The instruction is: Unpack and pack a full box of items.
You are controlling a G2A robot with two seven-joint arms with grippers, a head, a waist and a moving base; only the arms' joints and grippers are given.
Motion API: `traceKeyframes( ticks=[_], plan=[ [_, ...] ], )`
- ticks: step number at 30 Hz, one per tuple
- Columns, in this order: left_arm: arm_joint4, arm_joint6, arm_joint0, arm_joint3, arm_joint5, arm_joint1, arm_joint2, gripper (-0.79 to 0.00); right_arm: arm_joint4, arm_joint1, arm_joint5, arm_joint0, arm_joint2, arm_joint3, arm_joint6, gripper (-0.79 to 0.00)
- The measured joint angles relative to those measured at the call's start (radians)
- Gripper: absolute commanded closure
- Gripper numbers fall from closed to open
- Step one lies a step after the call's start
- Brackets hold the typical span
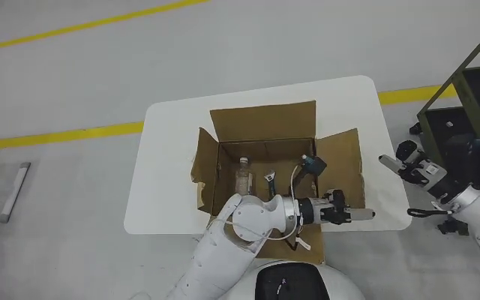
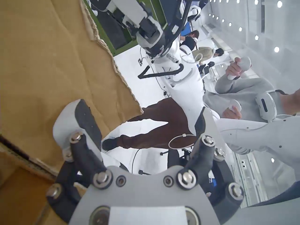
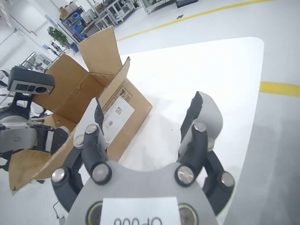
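Observation:
An open cardboard box (image 1: 262,161) stands on the white table (image 1: 172,165), its flaps folded outward. A clear bottle (image 1: 244,176) and a small dark tool (image 1: 270,181) lie on the box floor. My left gripper (image 1: 361,214) hangs over the box's right flap (image 2: 46,59), pointing outward. It is open (image 2: 140,115) with nothing between its fingers, and it also appears beside the flap (image 3: 56,136). My right gripper (image 1: 386,160) hovers at the table's right edge, aimed at the box (image 3: 70,94). Its fingers stand open and empty (image 3: 147,101) over bare tabletop.
A green-framed rack (image 1: 450,97) stands on the floor to the right of the table. Yellow floor lines (image 1: 67,135) run behind it. Bare tabletop (image 3: 199,66) lies between the box and the right edge.

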Motion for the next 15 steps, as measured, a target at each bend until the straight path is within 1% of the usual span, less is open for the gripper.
traceKeyframes(
  ticks=[1, 2, 4, 5, 7, 10, 11, 12, 13, 14, 15],
  plan=[
    [0.0, 0.002, -0.002, 0.005, 0.0, -0.001, 0.004, -0.785, 0.03, 0.001, -0.005, 0.004, -0.002, 0.005, 0.018, -0.406],
    [0.001, 0.004, -0.004, 0.009, -0.001, -0.001, 0.007, -0.785, 0.06, 0.001, -0.011, 0.007, -0.004, 0.01, 0.032, -0.388],
    [0.002, 0.006, -0.006, 0.015, -0.001, -0.001, 0.01, -0.785, 0.116, 0.002, -0.021, 0.013, -0.013, 0.019, 0.062, -0.44],
    [0.003, 0.007, -0.006, 0.016, 0.0, -0.001, 0.011, -0.785, 0.128, 0.002, -0.021, 0.015, -0.018, 0.021, 0.075, -0.449],
    [0.005, 0.006, -0.007, 0.017, 0.002, -0.001, 0.013, -0.785, 0.153, 0.002, -0.027, 0.027, -0.037, 0.03, 0.097, -0.391],
    [0.013, 0.003, -0.008, 0.016, 0.003, 0.0, 0.015, -0.785, 0.161, 0.001, -0.028, 0.053, -0.074, 0.044, 0.122, -0.385],
    [0.016, 0.002, -0.008, 0.015, 0.003, 0.001, 0.016, -0.785, 0.154, 0.0, -0.024, 0.062, -0.086, 0.048, 0.126, -0.366],
    [0.021, 0.002, -0.007, 0.014, 0.002, 0.001, 0.017, -0.785, 0.136, 0.0, -0.013, 0.075, -0.101, 0.053, 0.127, -0.305],
    [0.025, 0.001, -0.007, 0.014, 0.001, 0.002, 0.019, -0.785, 0.123, -0.001, -0.006, 0.084, -0.114, 0.055, 0.125, -0.262],
    [0.028, 0.001, -0.006, 0.013, 0.0, 0.002, 0.02, -0.785, 0.116, -0.003, -0.002, 0.093, -0.128, 0.058, 0.122, -0.237],
    [0.03, 0.0, -0.004, 0.011, -0.001, 0.003, 0.021, -0.785, 0.112, -0.005, 0.001, 0.104, -0.148, 0.064, 0.119, -0.172]
  ],
)
